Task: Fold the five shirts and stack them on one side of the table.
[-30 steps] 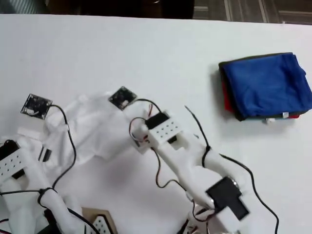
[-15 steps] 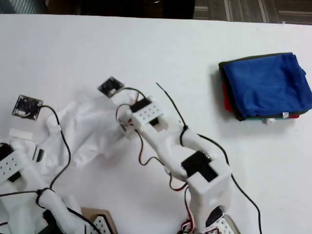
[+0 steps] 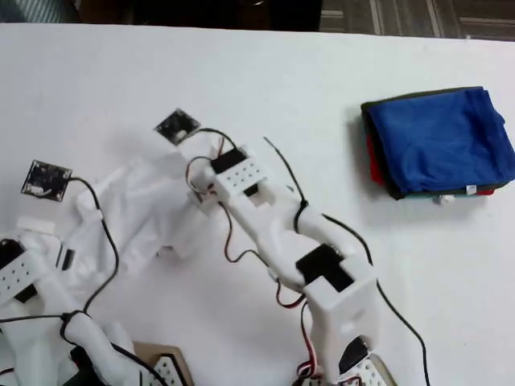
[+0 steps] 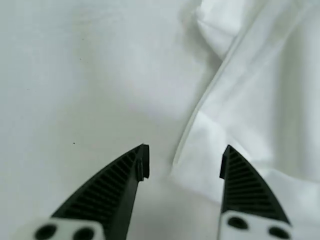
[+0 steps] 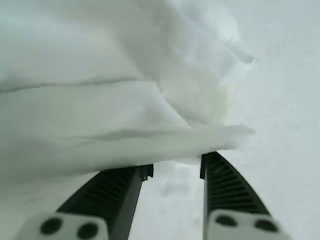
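Left gripper (image 4: 184,161) hangs open beside the hem of the white shirt (image 3: 141,211). Right gripper (image 5: 176,167), also open, has its tips partly covered by a fold.

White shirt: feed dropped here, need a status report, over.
Left end effector open, straddling white shirt hem. Right end effector open at a raised fold. Shirt crumpled, not yet folded; folded stack lies well apart.

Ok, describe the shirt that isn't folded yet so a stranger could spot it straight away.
On the white table, look at the side away from the folded stack. The white shirt lies crumpled there, unlike the neat stack topped with blue.
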You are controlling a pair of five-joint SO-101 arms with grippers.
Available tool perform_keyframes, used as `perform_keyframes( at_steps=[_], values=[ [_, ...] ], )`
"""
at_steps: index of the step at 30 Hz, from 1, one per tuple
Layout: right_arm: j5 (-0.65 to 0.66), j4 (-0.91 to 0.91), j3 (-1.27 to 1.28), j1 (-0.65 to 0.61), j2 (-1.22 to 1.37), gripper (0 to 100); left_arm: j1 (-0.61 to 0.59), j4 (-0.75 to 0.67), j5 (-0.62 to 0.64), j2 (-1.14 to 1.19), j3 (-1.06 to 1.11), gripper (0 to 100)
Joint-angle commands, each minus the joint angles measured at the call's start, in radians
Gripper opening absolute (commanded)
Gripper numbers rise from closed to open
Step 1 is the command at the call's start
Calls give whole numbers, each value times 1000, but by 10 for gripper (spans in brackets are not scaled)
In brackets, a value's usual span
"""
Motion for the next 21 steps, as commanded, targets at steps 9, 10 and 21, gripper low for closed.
perform_keyframes(
  at_steps=[9, 10, 21],
  values=[
    [0, 203, -32, 51, -165, 159, -5, -129, 3, -8, 58, 245],
    [0, 203, -32, 51, -160, 159, -5, -129, 3, -9, 56, 245],
    [-2, 180, -104, 45, 41, 159, -9, -129, 2, -11, 56, 245]
  ],
)
